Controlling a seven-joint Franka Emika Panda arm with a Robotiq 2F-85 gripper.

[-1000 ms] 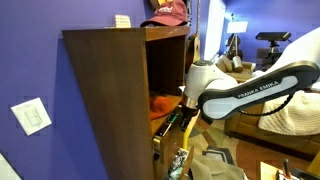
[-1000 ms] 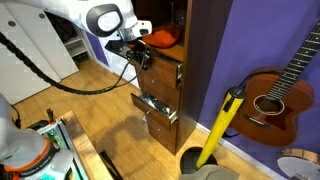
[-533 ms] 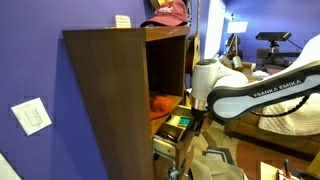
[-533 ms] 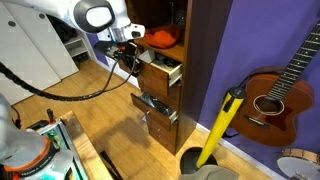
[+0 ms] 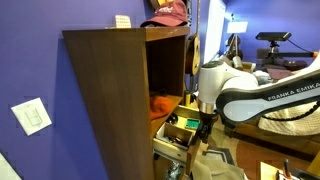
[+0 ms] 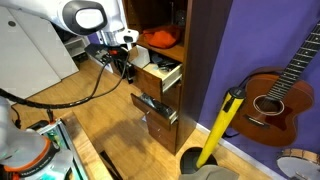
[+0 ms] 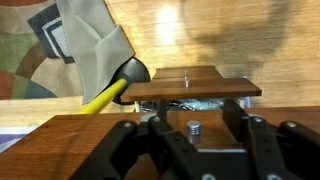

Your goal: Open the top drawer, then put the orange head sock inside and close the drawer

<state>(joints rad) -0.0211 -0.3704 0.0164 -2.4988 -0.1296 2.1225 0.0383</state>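
Shows the orange head sock (image 6: pixel 160 38) lying in the open compartment of the wooden cabinet (image 5: pixel 105 100), directly above the top drawer (image 6: pixel 160 72) and not inside it. Shows that drawer pulled partway out, a lower drawer (image 6: pixel 158 108) out too. In the wrist view, puts the claw (image 7: pixel 197 132) at the drawer front, jaws apart either side of a small knob (image 7: pixel 192 127), clamping nothing visibly. Nearby, a guitar (image 6: pixel 270 95) against the purple wall.

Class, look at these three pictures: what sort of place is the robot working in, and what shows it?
Probably a room in a home: a brown acoustic guitar stands by a purple painted wall, and a dark wooden drawer cabinet stands on a light wooden floor.
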